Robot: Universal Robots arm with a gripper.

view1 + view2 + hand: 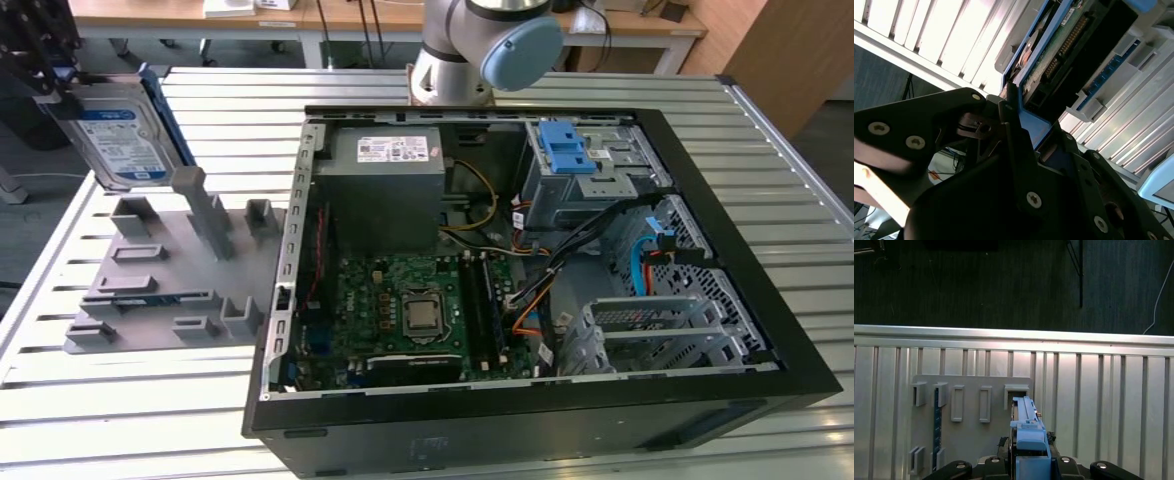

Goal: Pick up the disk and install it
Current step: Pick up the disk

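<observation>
The disk (118,135) is a silver drive with a white-and-blue label in a blue plastic carrier. It hangs upright above the far left part of the grey holder plate (174,270), in the exterior view's upper left. My black gripper (56,80) is shut on its top edge. In the second wrist view the fingers (1009,130) clamp the blue carrier (1029,125), and the disk's green circuit board (1064,47) faces the camera. In the first wrist view the carrier (1029,435) stands out from the gripper (1031,462) over the holder plate (971,440).
An open computer case (747,390) lies on the slatted metal table (134,420). Inside it are a grey power-supply box (387,170), a motherboard (414,310) and a metal drive cage with blue latches (581,160). The arm's base (481,45) stands behind the case.
</observation>
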